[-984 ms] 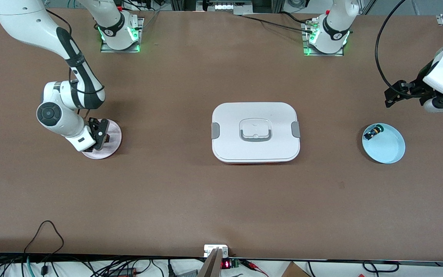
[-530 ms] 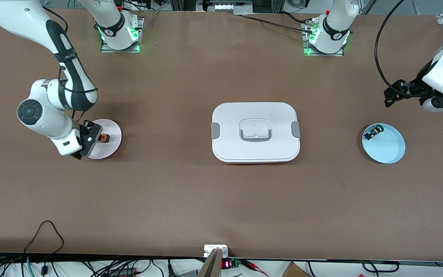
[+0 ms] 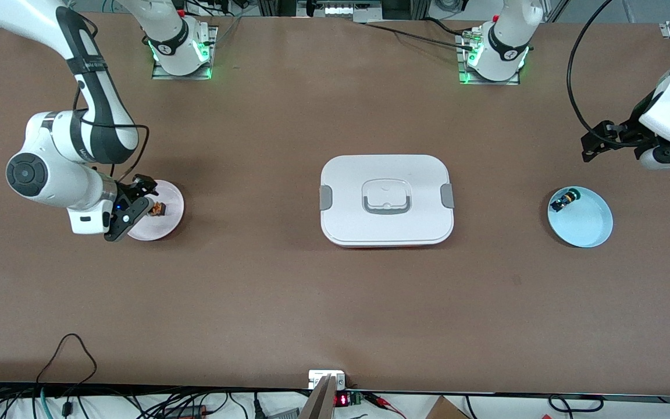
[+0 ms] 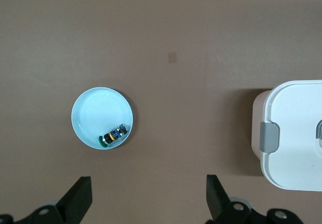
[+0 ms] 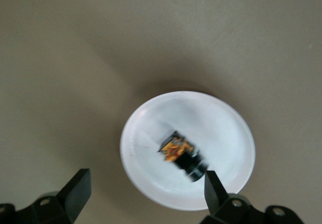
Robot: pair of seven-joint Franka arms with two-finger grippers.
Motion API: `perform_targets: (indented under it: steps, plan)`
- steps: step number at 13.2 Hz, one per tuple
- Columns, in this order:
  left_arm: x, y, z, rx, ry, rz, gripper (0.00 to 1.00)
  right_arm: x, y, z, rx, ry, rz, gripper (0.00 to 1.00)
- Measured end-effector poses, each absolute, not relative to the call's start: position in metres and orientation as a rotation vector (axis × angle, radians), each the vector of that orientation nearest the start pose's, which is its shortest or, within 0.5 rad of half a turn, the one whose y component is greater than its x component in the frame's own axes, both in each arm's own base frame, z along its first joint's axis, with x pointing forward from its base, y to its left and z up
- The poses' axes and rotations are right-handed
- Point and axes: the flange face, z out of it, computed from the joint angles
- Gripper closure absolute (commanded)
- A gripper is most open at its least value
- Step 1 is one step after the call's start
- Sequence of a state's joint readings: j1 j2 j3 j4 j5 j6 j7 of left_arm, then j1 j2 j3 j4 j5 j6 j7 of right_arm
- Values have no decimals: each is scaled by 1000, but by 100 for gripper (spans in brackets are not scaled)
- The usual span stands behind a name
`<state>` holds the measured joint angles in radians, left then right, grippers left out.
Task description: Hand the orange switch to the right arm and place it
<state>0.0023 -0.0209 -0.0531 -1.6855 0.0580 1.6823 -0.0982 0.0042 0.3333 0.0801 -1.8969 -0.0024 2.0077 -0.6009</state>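
Observation:
The orange switch (image 3: 158,208) lies on its side on a pale pink plate (image 3: 173,201) near the right arm's end of the table. In the right wrist view the switch (image 5: 181,153) lies in the middle of that plate (image 5: 226,128). My right gripper (image 3: 132,208) is open and empty over the plate's edge, apart from the switch; its fingers (image 5: 80,183) stand wide. My left gripper (image 3: 590,148) is open and empty, held over bare table at the left arm's end, and shows in the left wrist view (image 4: 148,189).
A light blue plate (image 3: 591,227) near the left arm's end holds a green-capped switch (image 3: 563,201), which also shows in the left wrist view (image 4: 113,136). A white lidded box (image 3: 386,199) with grey clips sits mid-table. Cables lie along the table edge nearest the front camera.
My right gripper has opened wider and risen above the pink plate, leaving the orange switch lying on the plate. The left arm has not moved.

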Motion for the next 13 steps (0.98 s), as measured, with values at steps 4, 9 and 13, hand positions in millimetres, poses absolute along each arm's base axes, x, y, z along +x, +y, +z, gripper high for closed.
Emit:
perform_targets:
  steps: [4, 9, 13]
  plan:
    - [555, -23, 592, -3083, -64, -34, 0, 586, 77, 352, -2970, -680, 450, 0]
    - [555, -23, 591, -3083, -64, -33, 0, 580, 111, 453, -3041, -505, 480, 0]
    - [555, -22, 591, -3083, -66, -22, 0, 591, 107, 518, -3076, -474, 299, 0]
